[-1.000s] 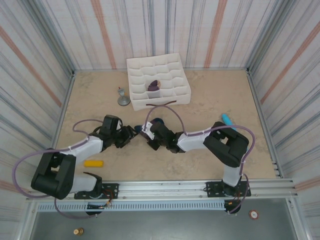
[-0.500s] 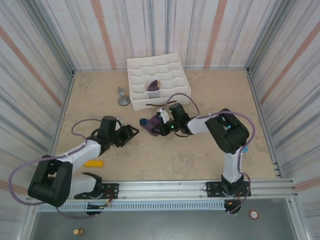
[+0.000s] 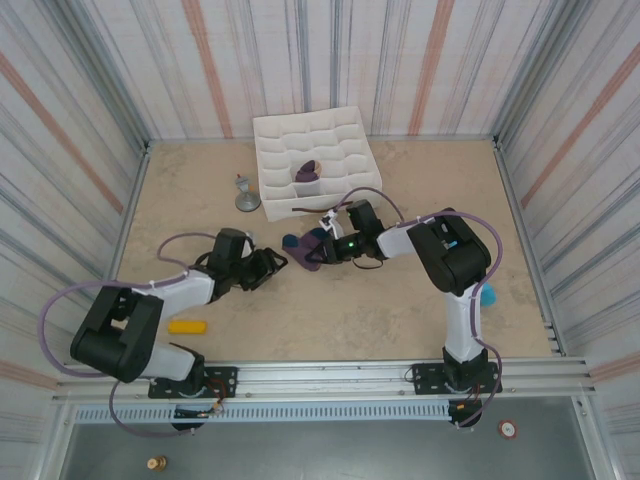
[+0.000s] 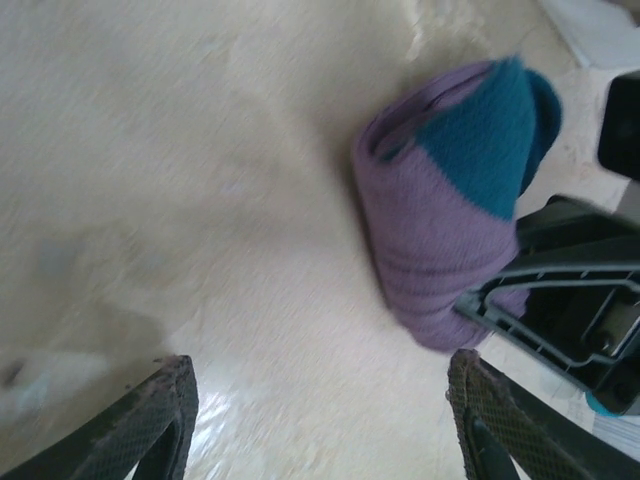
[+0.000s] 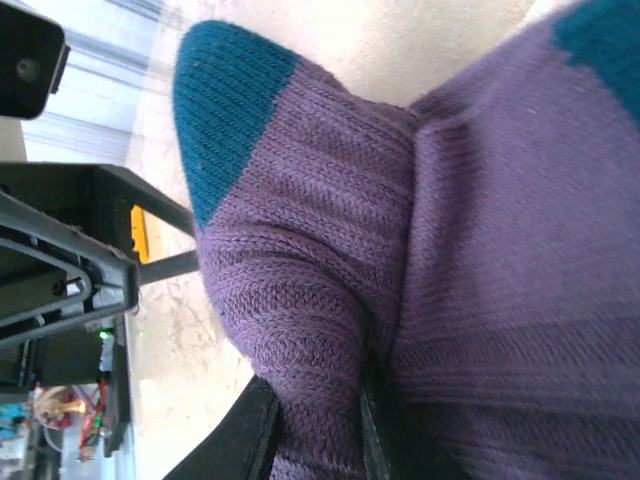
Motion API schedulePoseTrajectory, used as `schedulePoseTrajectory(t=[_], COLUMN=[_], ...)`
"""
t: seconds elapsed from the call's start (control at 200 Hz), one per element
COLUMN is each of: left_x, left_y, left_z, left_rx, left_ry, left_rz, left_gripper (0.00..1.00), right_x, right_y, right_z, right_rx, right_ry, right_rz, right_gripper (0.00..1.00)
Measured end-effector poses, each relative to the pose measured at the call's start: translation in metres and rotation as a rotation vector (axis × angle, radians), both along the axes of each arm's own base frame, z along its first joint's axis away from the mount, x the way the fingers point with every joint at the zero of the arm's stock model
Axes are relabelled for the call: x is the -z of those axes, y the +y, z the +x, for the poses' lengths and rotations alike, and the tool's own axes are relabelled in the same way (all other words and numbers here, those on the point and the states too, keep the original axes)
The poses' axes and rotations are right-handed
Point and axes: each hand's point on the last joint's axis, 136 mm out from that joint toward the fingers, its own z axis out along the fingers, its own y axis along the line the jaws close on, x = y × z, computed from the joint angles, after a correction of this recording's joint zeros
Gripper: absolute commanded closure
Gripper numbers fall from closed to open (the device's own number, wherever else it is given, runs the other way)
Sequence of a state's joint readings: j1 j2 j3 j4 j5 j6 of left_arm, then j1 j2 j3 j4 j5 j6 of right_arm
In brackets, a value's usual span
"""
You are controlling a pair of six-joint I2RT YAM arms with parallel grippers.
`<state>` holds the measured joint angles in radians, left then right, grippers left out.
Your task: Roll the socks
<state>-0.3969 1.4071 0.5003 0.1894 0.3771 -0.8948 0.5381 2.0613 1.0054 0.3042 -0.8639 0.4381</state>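
**Top, left-wrist and right-wrist views.** A white tray, square and divided by wavy partitions into small cells, stood at the far middle of the table. One cell just on the near side of the tray's centre held a rolled sock, a compact purple bundle with a paler tan patch on top. The contents of the other cells could not be made out.

The other sock lay on the table just in front of the tray, between the two arms. It was a loosely folded, V-shaped piece of ribbed purple knit, with teal patches at its two ends. The right gripper was clamped on this bundle; one black finger pressed into the soft fabric from the side. The left gripper was near the bundle but not touching it. Its jaws were spread wide with bare table between them, and its dark fingers showed a cross-hatched pad texture.

The table surface was a matt, mottled beige. A yellow block lay near the left arm, a teal cylinder beside the right arm, and a small grey cone-shaped object left of the tray.
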Motion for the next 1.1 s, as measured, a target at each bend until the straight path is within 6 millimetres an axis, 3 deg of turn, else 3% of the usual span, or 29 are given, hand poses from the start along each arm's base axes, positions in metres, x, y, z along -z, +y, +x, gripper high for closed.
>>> schedulePoseTrajectory(t=[0.366, 0.671, 0.922, 1.102], left_x=[0.005, 0.006, 0.012, 0.013], left_y=[-0.031, -0.047, -0.054, -0.054], left_z=[0.033, 0.047, 0.054, 0.054], left_rx=[0.024, 0.03, -0.002, -0.013], left_ry=[-0.047, -0.085, -0.075, -0.056], left_rz=[-0.047, -0.097, -0.145, -0.152], left_gripper=[0.36, 0.41, 0.65, 0.81], right_x=[0.001, 0.001, 0.0, -0.001], right_y=[-0.005, -0.006, -0.005, -0.007], right_z=[0.002, 0.003, 0.004, 0.004], right_rx=[0.035, 0.043, 0.054, 0.063], right_ry=[0.053, 0.062, 0.081, 0.074], right_rz=[0.001, 0.001, 0.001, -0.005], right_gripper=[1.0, 1.0, 1.0, 0.87])
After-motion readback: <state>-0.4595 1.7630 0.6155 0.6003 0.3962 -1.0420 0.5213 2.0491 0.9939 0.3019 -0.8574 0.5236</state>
